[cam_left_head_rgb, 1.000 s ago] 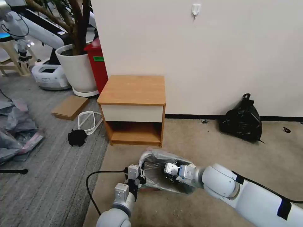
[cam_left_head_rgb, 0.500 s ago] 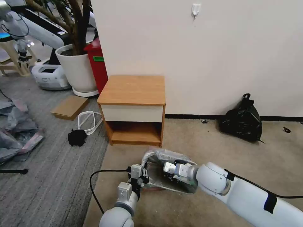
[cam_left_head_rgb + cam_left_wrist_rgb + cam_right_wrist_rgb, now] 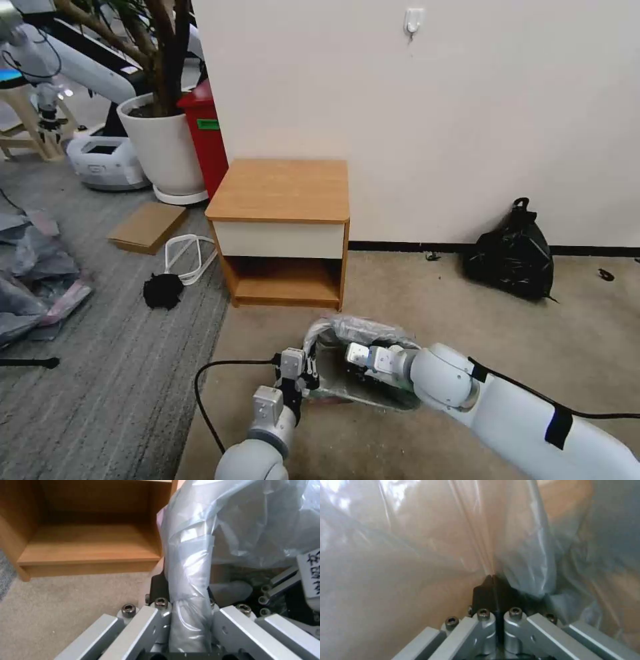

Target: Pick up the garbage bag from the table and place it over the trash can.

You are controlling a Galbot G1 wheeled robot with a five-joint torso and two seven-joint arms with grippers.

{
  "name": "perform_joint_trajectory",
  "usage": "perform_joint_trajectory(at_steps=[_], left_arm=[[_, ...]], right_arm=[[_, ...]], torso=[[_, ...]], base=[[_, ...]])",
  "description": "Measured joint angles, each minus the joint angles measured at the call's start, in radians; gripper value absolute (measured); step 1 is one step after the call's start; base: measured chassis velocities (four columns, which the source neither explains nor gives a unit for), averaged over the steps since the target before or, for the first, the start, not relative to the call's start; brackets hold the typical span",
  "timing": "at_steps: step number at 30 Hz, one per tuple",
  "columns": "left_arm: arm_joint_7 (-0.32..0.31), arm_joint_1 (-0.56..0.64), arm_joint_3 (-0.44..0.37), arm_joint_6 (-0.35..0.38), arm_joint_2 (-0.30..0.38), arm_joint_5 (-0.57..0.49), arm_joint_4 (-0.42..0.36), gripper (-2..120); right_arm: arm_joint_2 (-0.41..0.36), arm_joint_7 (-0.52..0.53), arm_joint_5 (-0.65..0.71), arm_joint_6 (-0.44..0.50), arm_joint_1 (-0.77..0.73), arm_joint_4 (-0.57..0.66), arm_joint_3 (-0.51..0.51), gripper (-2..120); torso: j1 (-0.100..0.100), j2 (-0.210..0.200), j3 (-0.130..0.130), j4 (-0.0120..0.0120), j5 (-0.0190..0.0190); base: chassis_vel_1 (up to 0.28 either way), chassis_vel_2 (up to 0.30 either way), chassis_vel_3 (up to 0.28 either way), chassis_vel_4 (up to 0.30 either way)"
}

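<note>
The garbage bag (image 3: 363, 333) is draped over the trash can at the table's (image 3: 280, 193) 5 o'clock. It is clamped by the left gripper (image 3: 303, 377); the right gripper (image 3: 357, 360), pinched closed, apparently holds film.

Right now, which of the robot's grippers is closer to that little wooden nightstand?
The left. The left gripper grips the garbage bag on the side in front of the nightstand. The right gripper, clamped on the same bag, sits farther to the robot's right.
</note>
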Motion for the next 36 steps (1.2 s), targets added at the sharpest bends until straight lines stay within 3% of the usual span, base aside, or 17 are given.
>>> perform_joint_trajectory(at_steps=[36], left_arm=[[-0.033,-0.003,0.019,0.027,-0.002,-0.067,-0.016,3]], right_arm=[[0.022,0.013,-0.061,-0.006,-0.008,-0.042,-0.002,0]], torso=[[0.0,0.0,0.0,0.0,0.0]], base=[[0.0,0.0,0.0,0.0]])
